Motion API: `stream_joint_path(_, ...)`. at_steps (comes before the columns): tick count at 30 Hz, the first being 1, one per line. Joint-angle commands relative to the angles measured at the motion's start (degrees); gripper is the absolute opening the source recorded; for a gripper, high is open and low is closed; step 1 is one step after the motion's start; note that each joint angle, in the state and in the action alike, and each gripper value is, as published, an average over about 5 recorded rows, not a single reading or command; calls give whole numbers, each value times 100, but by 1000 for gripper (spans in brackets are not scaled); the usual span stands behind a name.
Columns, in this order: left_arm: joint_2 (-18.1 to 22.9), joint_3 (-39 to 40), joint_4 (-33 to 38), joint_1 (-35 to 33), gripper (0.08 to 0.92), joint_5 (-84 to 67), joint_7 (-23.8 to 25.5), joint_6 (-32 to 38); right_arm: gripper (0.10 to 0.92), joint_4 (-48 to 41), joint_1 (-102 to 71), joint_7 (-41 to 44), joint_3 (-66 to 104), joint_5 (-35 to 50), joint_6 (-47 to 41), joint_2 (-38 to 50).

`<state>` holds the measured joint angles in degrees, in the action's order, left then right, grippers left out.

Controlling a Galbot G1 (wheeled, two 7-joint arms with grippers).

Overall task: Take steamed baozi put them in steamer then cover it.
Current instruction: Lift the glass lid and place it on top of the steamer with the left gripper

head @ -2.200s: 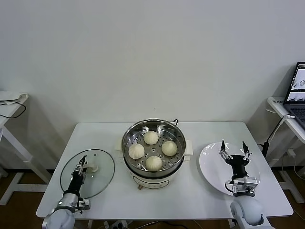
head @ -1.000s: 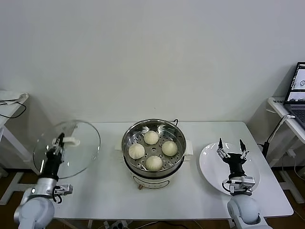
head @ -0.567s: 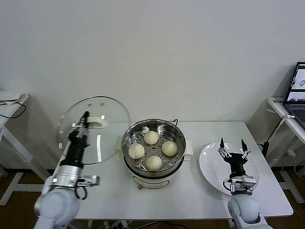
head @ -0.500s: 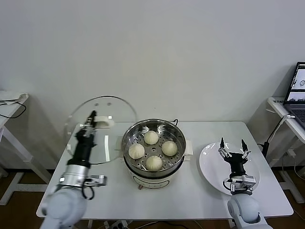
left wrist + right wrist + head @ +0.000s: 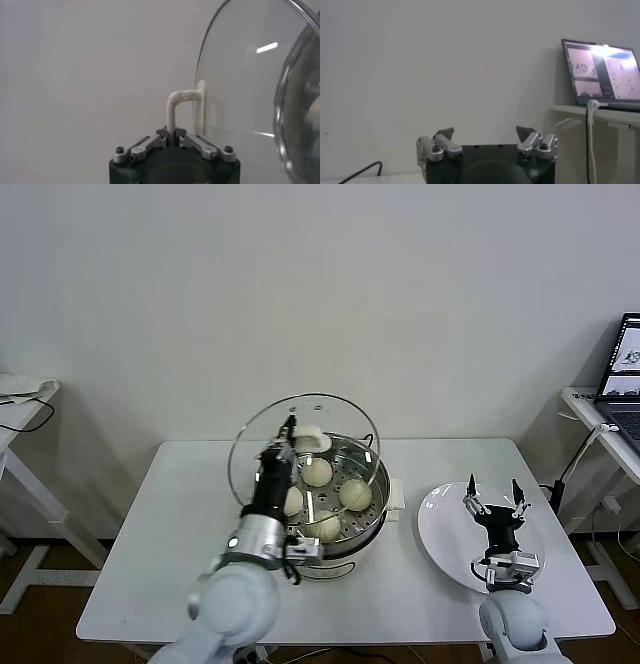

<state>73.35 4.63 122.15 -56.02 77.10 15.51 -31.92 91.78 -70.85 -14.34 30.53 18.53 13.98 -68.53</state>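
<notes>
The steamer (image 5: 372, 461), a shiny steel pot on a white base, stands mid-table with several cream-white baozi (image 5: 355, 494) on its perforated tray. My left gripper (image 5: 290, 429) is shut on the cream handle (image 5: 309, 440) of the cover (image 5: 340, 419). It holds this clear glass lid roughly level, above the pot's near-left side. In the left wrist view the fingers pinch the handle (image 5: 182, 100) with the glass cover (image 5: 240, 85) beyond. My right gripper (image 5: 492, 489) stands open and empty over the white plate (image 5: 440, 529); its fingertips (image 5: 445, 133) point forward.
The white table (image 5: 180, 544) carries the pot and the bare plate at the right. A laptop (image 5: 627, 364) sits on a side desk at far right, also in the right wrist view as the laptop (image 5: 600, 70). Another small desk (image 5: 20, 399) stands far left.
My left gripper lifted the cover off the table's left side and carried it right, up over the steamer. The right gripper stayed over the plate.
</notes>
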Motion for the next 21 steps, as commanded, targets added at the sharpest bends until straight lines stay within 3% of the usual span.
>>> stream_joint_path(1,458,965,-936,718,194,516,527,-569,823,-51,14,0,37,-7,5,-33)
stream_joint_path(21,523,787,-1501,600,194,1266,640,-330,823,-88,60,16,37,-12,32,-58)
